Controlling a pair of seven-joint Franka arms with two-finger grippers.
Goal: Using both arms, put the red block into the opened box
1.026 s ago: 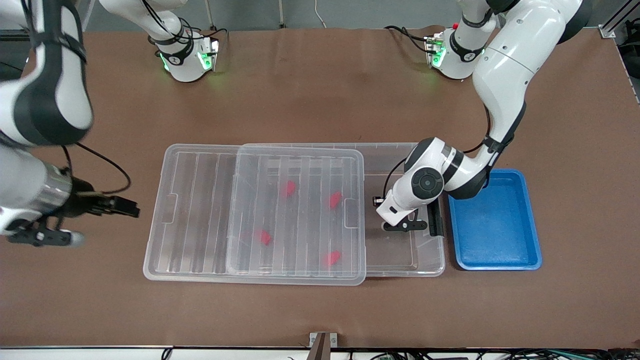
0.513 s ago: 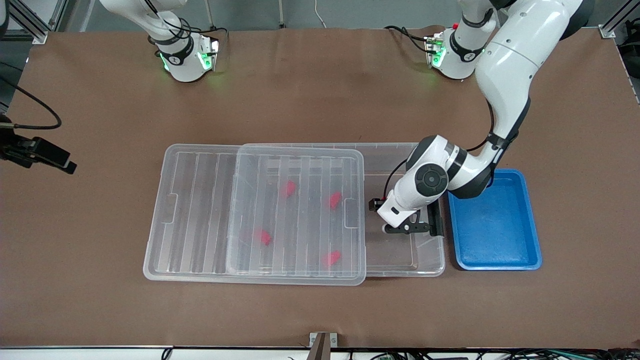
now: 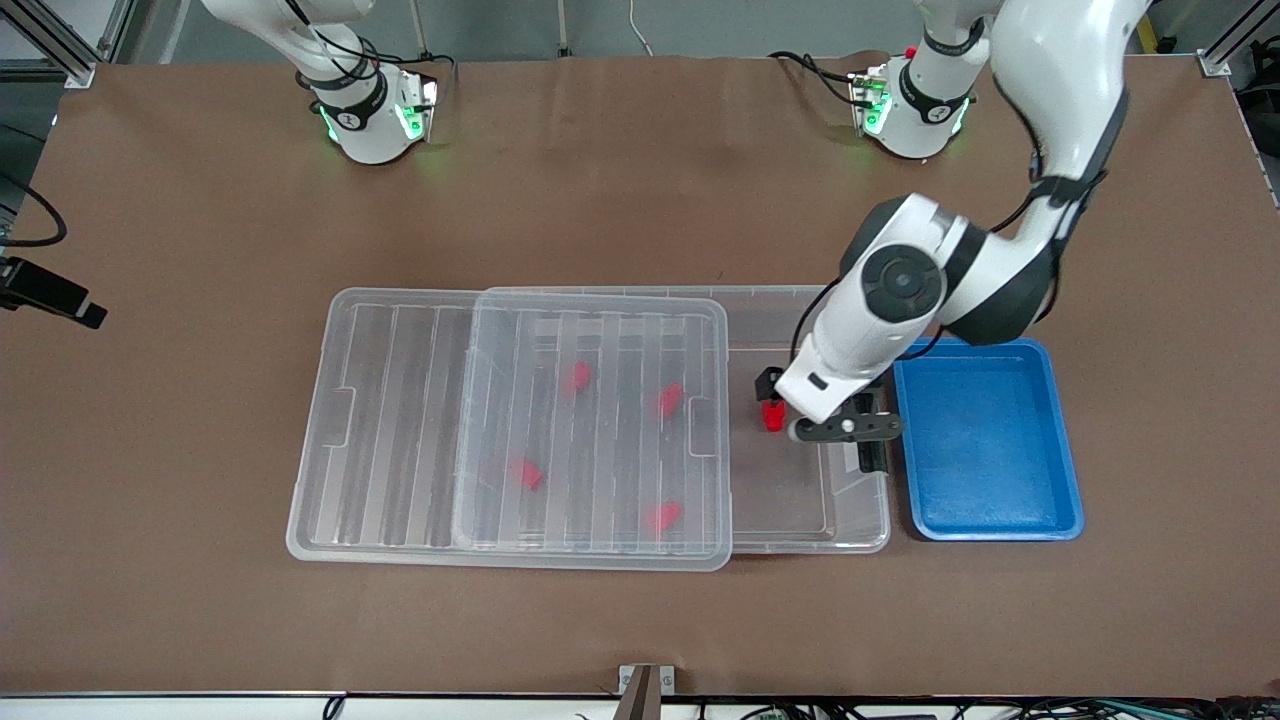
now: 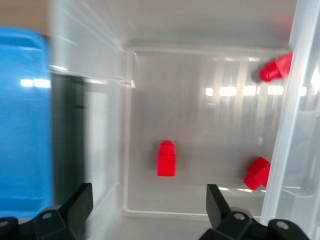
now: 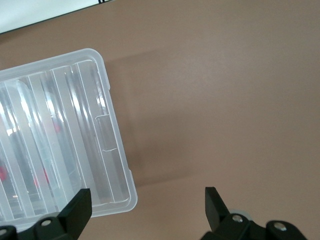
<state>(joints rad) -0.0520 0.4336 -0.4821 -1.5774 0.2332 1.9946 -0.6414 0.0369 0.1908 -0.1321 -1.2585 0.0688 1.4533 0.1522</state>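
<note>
A red block [image 3: 773, 415] [image 4: 166, 158] lies on the floor of the clear box [image 3: 800, 293], in its uncovered end by the black handle [image 3: 872, 455]. My left gripper [image 3: 846, 428] [image 4: 147, 215] hangs open above that end, apart from the block. The ribbed lid [image 3: 400, 420] [image 4: 295, 150] is slid toward the right arm's end and covers most of the box. Several more red blocks [image 3: 577, 377] show through it. My right gripper [image 3: 55, 297] [image 5: 145, 210] is open over bare table at the right arm's end, off the lid's corner [image 5: 120, 195].
A blue tray [image 3: 985, 440] [image 4: 25, 125] stands beside the box's handle end, toward the left arm's end of the table. Both robot bases stand along the table edge farthest from the front camera.
My left gripper has opened and risen, and the red block now lies on the box floor. The right arm has swung away from the lid to the table's edge.
</note>
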